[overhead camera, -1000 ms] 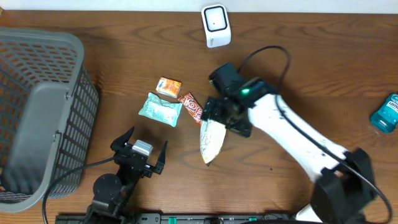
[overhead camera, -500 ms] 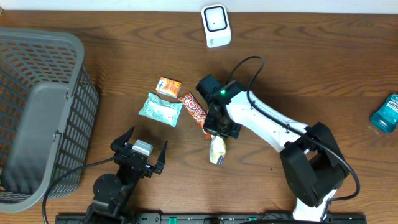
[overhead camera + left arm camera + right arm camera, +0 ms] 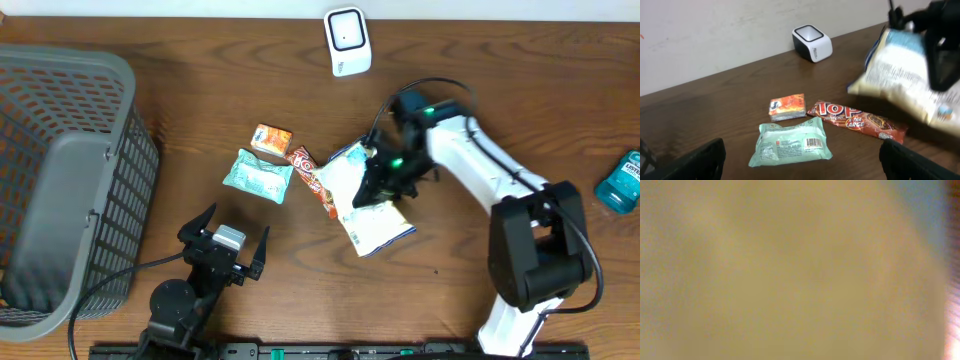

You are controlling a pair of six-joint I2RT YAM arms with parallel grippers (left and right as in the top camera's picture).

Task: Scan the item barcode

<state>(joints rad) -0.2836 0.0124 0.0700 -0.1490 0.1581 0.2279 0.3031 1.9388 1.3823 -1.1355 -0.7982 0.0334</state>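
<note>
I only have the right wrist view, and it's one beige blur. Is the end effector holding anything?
Observer: Yes. The right end effector is shut on a snack bag, which fills your lens.
Operator: Where's the scanner?
Observer: The scanner stands at the far edge of the table, apart from the bag.
Operator: Anything beneath the bag?
Observer: From overhead, its edge overlaps one end of the candy bar.
</note>
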